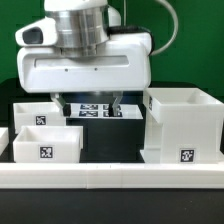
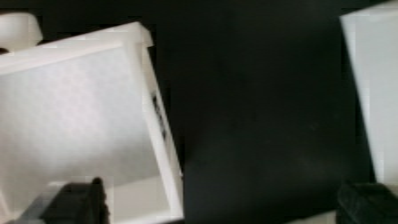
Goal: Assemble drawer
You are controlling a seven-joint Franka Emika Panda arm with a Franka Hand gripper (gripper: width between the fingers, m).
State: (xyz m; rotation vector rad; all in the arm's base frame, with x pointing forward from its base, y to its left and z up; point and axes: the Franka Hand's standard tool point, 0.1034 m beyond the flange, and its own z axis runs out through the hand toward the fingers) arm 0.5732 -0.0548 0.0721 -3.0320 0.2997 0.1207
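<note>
The drawer lies in parts on the black table. The tall cube-like housing [image 1: 185, 125] stands at the exterior view's right. Two low trays sit at the left, one further back [image 1: 38, 113] and one nearer the front [image 1: 46, 146]. My gripper [image 1: 88, 108] hangs between the trays and the housing, low over the table, open and empty. In the wrist view one tray [image 2: 80, 120] fills one side and the housing's wall [image 2: 374, 90] shows at the other. My gripper [image 2: 219, 205] is spread wide there, with one fingertip [image 2: 75, 200] over the tray's edge.
The marker board [image 1: 95, 111] lies flat behind my fingers. A long low white rail [image 1: 110, 178] runs along the front of the table. A green backdrop stands behind.
</note>
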